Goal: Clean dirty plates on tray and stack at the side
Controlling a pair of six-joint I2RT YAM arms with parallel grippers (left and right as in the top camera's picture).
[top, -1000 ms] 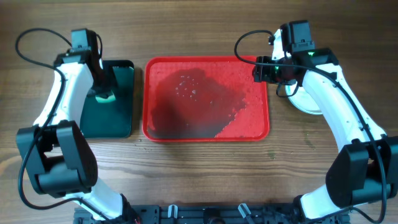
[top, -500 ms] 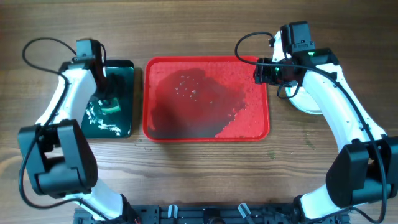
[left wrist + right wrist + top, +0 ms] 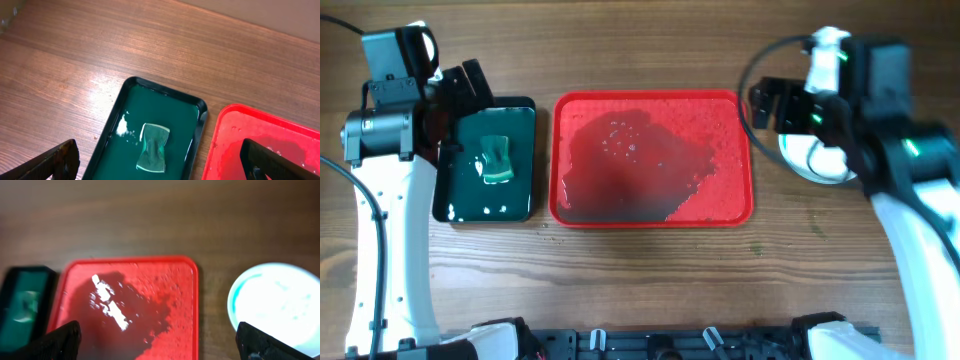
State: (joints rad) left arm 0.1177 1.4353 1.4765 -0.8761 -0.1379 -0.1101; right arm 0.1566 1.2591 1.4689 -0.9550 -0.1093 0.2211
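The wooden table [image 3: 650, 290] holds everything. The red tray [image 3: 720, 150] lies in the middle, and it looks wet and shiny. A smaller green tray [image 3: 515, 130] lies just beside it on the left. The plates [image 3: 272, 305] sit on the table just past the red tray's right edge. They are white with some teal, but blurry, so I cannot count them. A green sponge [image 3: 498, 160] lies in the green tray. The left gripper [image 3: 160, 150] hangs over that sponge with its jaws wide apart. The right gripper [image 3: 157, 332] hangs over the red tray, jaws wide apart too, with the plates off to its right.
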